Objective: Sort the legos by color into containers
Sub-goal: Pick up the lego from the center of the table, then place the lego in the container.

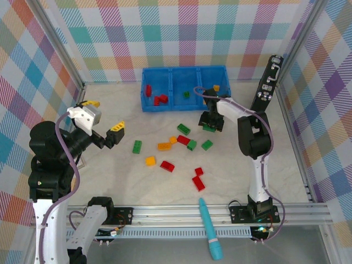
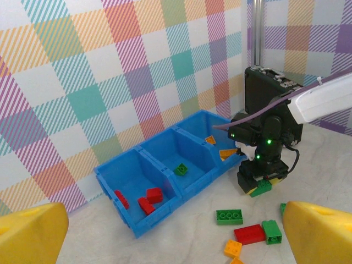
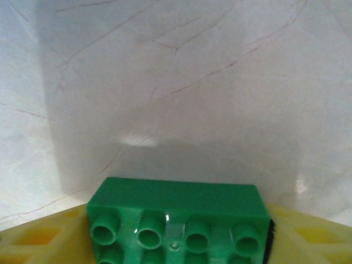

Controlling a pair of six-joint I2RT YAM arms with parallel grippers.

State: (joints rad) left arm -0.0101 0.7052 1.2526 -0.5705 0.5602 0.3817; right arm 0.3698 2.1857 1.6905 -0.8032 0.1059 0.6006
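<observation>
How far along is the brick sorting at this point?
Early, with most still to do. Done: the blue bin holds three red bricks in its left compartment, one sorted green in the middle and two orange bricks on the right. In hand: the right gripper grips a green brick at the table; the left gripper hangs open. Left: about eleven loose bricks.

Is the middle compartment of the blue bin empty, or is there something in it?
Not empty: one green brick lies on the floor of the blue bin's middle compartment.
</observation>
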